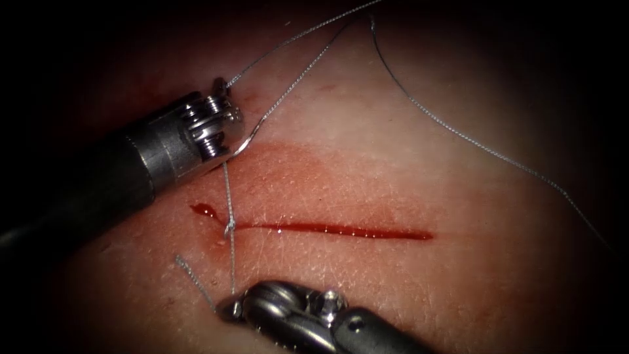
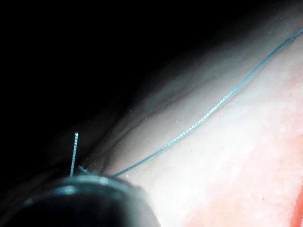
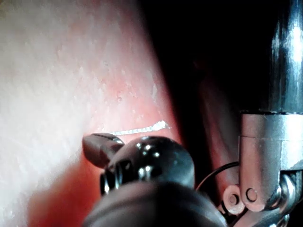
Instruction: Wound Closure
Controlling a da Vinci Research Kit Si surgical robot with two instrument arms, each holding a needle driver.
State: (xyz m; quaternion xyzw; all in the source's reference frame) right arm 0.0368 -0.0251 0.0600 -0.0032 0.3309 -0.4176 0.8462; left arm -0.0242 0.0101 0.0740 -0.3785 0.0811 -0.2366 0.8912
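Presently, left tool (image 1: 226, 111) is clamping the needle (image 1: 244, 145) above the cut (image 1: 341, 230); needle clear of tissue (image 1: 393, 164) | right tool (image 1: 229, 307) is gripping thread (image 1: 230, 196) below the knot (image 1: 229, 228); a cut end (image 1: 193, 280) is lying beside it | red fluid (image 1: 204, 210) is pooling at the cut's left end

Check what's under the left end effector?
Needle curves out from beneath the left end effector, off the tissue; its tip end is covered. Thread runs there from the knot on the cut; the right end effector holds its other strand.

L gripper (image 1: 226, 141) & R gripper (image 1: 230, 307) both clamped.
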